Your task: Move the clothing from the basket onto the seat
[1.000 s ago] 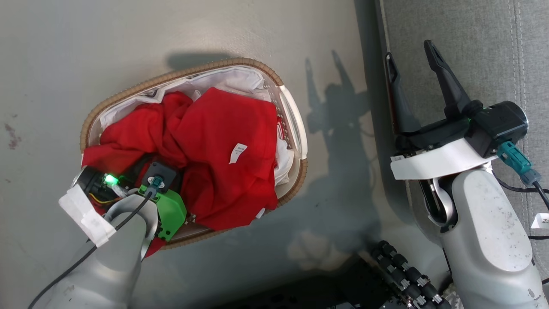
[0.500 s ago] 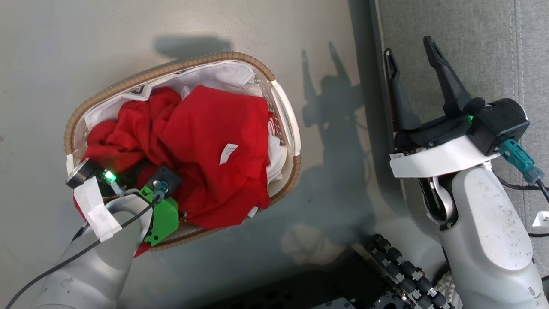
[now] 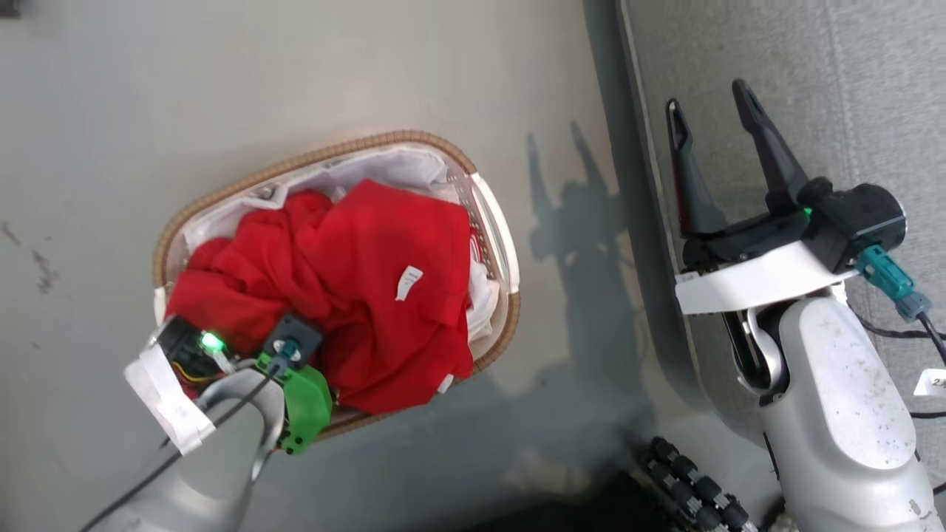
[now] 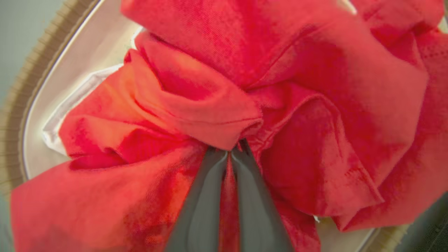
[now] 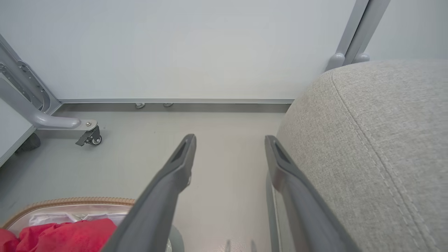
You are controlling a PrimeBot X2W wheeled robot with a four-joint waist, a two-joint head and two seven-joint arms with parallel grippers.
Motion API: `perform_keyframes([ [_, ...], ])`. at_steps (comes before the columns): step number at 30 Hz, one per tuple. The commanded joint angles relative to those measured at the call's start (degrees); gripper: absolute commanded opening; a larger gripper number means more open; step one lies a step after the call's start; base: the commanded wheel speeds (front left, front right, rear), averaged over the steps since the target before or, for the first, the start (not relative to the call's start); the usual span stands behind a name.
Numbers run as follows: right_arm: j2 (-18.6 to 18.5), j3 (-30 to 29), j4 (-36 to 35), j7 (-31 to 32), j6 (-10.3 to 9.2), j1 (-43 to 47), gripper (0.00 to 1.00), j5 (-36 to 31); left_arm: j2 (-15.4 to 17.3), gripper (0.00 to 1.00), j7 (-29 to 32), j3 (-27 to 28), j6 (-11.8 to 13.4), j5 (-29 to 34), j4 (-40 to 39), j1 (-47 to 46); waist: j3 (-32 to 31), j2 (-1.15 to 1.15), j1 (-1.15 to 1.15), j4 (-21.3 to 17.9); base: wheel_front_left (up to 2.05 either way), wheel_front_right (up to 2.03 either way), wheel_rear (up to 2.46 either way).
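Observation:
The red clothing (image 3: 369, 273) lies heaped in the oval white basket, whose brown woven rim (image 3: 310, 157) stands on the grey floor. My left wrist (image 3: 222, 355) reaches down into the basket's near end, and its fingers are hidden in the head view. In the left wrist view my left gripper (image 4: 231, 154) is shut on a bunched fold of the red clothing (image 4: 315, 105), with fabric pinched between the dark fingers (image 4: 203, 196). My right gripper (image 3: 713, 111) stands open and empty above the left edge of the grey seat (image 3: 813, 89).
My base with black rollers (image 3: 695, 480) sits at the bottom right. Cables (image 3: 887, 332) trail over the seat. In the right wrist view a wheeled grey frame leg (image 5: 92, 138) and a pale wall panel (image 5: 175, 52) stand beyond the basket rim (image 5: 70, 201).
My left gripper has closed on the red fabric inside the basket. The head camera has shifted, so the whole picture moved. The right gripper has stayed open in place.

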Motion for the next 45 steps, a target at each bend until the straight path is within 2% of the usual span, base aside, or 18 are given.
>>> perform_keyframes([
  [1, -0.21, -0.36, 0.45, -0.13, -0.04, 1.06, 1.0, -0.54, -0.27, 0.0, 0.02, 0.25, 0.16, -0.53, -0.9, 1.52, -4.48, 0.0, 0.0, 1.36, 0.0, 0.0, 0.0],
  [10, -0.21, -2.07, 2.87, -0.13, -0.04, 5.06, 1.0, -2.33, -2.91, 0.0, 0.01, 3.03, 0.99, -3.65, -7.02, 10.28, -16.02, 0.0, 0.0, 5.0, 0.0, 0.0, 0.0],
  [18, -0.22, -2.42, 4.18, -0.13, -0.04, 8.62, 1.0, -2.33, -4.57, 0.0, -0.01, 6.09, 1.52, -3.98, -13.53, 16.05, -23.61, 0.0, 0.0, 7.47, 0.0, 0.0, 0.0],
  [29, -0.21, -1.81, 5.71, -0.13, -0.04, 15.32, 1.0, -2.2, -6.12, 0.0, -0.01, 12.19, 2.16, -4.52, -24.41, 22.29, -33.74, 0.0, 0.0, 9.04, 0.0, 0.0, 0.0],
  [45, -0.21, 0.09, 7.19, -0.13, -0.04, 22.42, 1.0, 0.0, -8.63, 0.0, -0.01, 21.61, 0.4, -6.61, -41.7, 20.1, -41.31, 0.0, 0.0, 9.14, 0.0, 0.0, 0.0],
])
